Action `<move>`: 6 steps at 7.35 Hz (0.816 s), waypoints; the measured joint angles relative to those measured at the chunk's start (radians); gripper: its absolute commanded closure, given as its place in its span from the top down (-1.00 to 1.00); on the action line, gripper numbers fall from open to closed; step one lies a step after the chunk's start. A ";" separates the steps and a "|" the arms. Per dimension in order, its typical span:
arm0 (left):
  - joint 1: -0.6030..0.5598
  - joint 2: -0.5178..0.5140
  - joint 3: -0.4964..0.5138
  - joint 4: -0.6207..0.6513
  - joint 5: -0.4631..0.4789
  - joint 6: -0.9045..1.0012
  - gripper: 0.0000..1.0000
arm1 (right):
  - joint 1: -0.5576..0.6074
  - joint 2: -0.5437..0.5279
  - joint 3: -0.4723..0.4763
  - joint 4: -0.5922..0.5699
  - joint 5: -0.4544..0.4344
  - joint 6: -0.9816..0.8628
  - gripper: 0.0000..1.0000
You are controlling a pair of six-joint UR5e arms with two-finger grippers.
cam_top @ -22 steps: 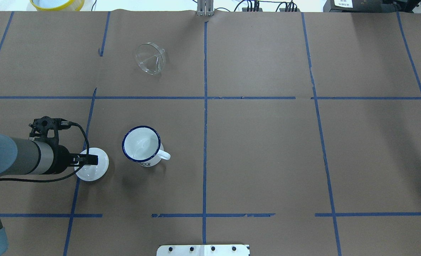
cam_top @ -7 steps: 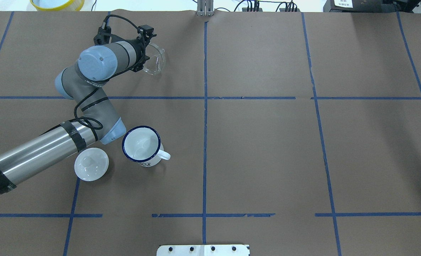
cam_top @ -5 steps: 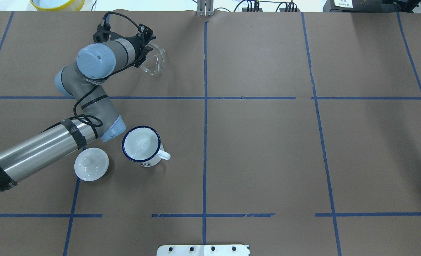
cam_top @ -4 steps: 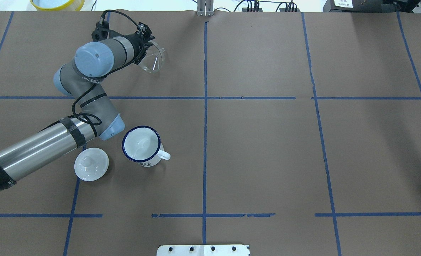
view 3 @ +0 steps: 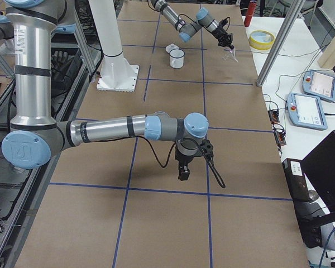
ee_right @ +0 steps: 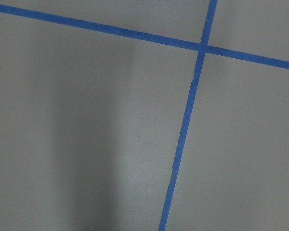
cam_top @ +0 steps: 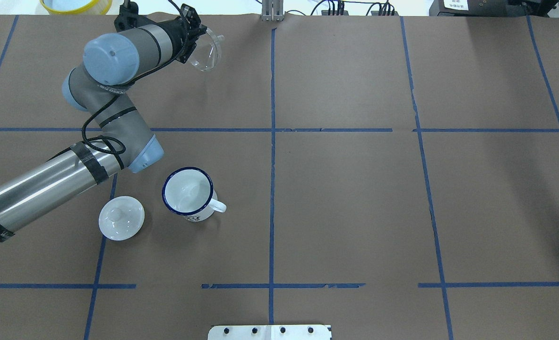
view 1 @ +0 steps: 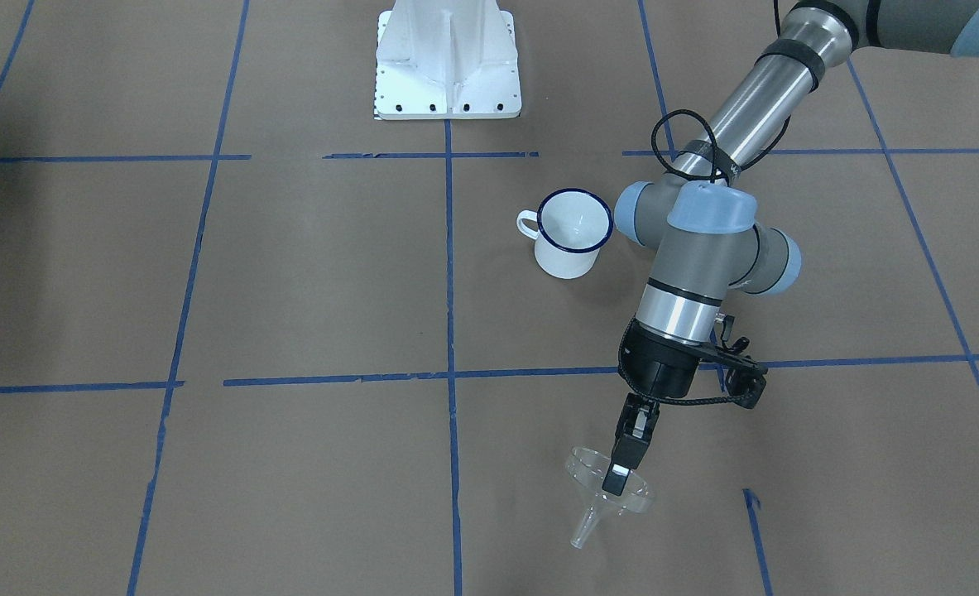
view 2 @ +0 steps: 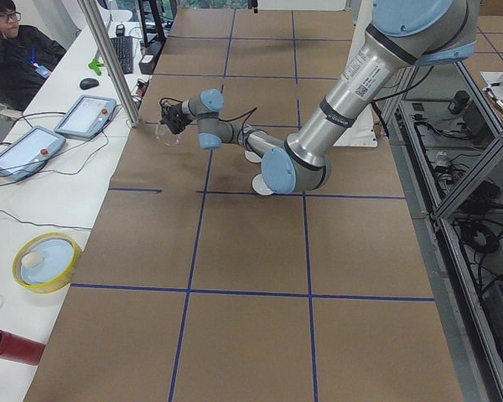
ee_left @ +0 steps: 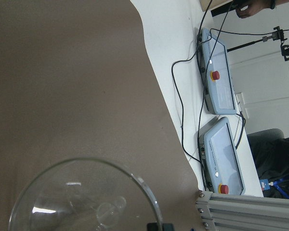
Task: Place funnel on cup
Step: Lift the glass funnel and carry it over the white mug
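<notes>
My left gripper [view 1: 616,480] is shut on the rim of the clear funnel [view 1: 609,497] and holds it tilted above the table's far side, spout pointing down and away from me. In the overhead view the left gripper [cam_top: 194,42] and funnel [cam_top: 207,51] are near the far edge. The left wrist view shows the funnel's rim [ee_left: 86,197] close up. The white cup [cam_top: 188,193] with a dark blue rim stands upright and empty, well nearer to me; it also shows in the front view [view 1: 572,233]. My right gripper [view 3: 182,173] hangs over bare table far to the right; I cannot tell its state.
A white knobbed lid [cam_top: 121,218] lies left of the cup. A yellow bowl [cam_top: 76,4] sits beyond the far edge. A metal post [view 2: 109,59] and control pendants [ee_left: 216,82] stand past the far edge by the funnel. The robot base [view 1: 446,62] is at the near edge.
My left arm left the lid, reached across to the funnel and shut on its rim. In the last half second it has lifted the funnel off the table and carried it farther away.
</notes>
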 measured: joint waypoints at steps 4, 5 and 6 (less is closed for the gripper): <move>-0.017 0.068 -0.578 0.641 -0.245 0.154 -1.00 | 0.000 0.000 0.000 0.000 0.000 0.000 1.00; -0.016 0.048 -0.711 0.896 -0.282 0.208 -1.00 | 0.000 0.000 -0.001 0.000 0.000 0.000 1.00; -0.014 0.005 -0.785 1.121 -0.317 0.269 -1.00 | 0.000 0.000 0.000 0.000 0.000 0.000 1.00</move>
